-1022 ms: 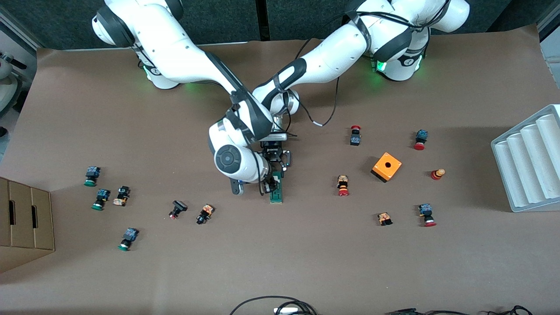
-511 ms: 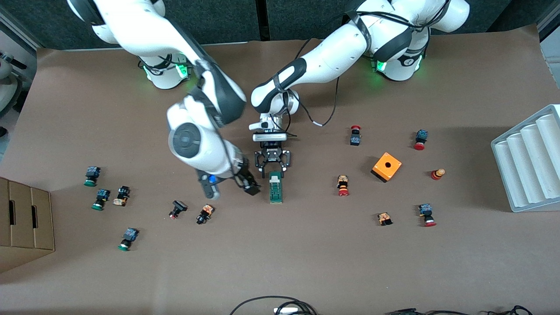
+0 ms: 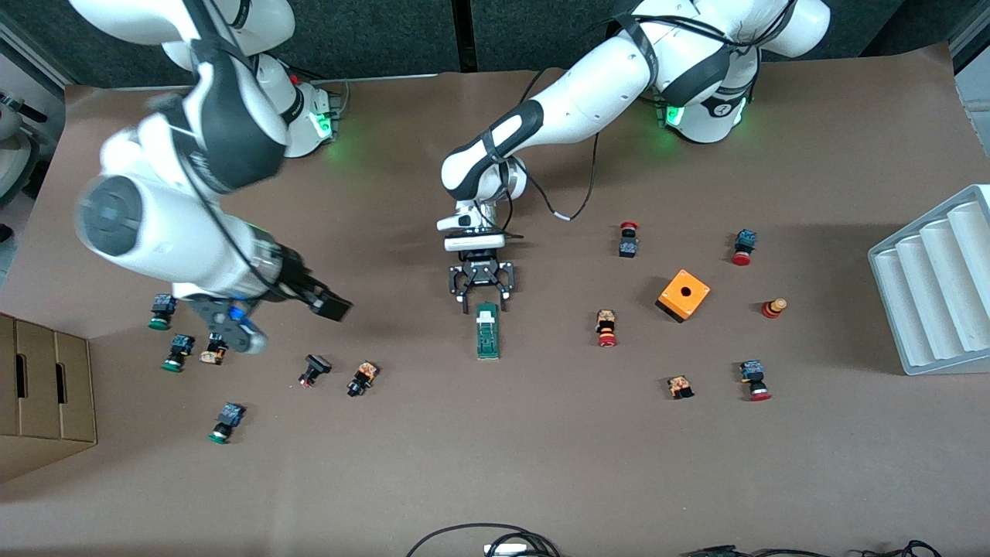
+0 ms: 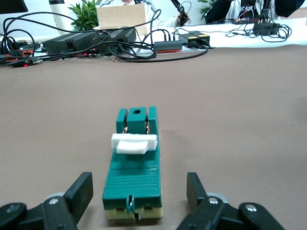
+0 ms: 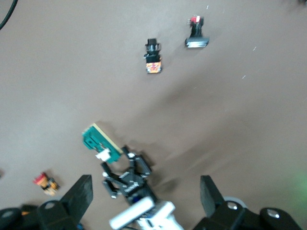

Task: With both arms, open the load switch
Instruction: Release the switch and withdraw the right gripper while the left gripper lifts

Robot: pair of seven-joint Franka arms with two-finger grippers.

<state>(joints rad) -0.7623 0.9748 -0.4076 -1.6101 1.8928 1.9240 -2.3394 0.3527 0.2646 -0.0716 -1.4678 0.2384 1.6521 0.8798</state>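
Two white arms reach over a brown counter scattered with small push buttons. At mid-counter lies the load switch point(image 3: 486, 331), a slim dark-green block flat on the paper. Its long axis runs from the robots' side toward the front camera, and a small white piece sits across its top near the end closest to the robots.

Directly over that end hangs the left gripper point(image 3: 483, 293), tilted well forward. Its jaws are spread apart and released, holding nothing. In the left wrist view the switch point(image 4: 134, 165) lies straight ahead, centred between the two black fingers point(image 4: 79, 194), with bare counter on either side of it. The fingers do not touch it. The switch's long axis points straight away from the jaws, so they line up with its narrow width.

Well off toward the right arm's end of the counter, the right gripper point(image 3: 329, 305) hangs up in the air, jaws wide and empty. Its wrist view looks down on the switch point(image 5: 100, 143) and the left gripper from a distance.

Judging by this, the left arm is much the nearer one to the switch. No brand, label or writing can be read on anything.
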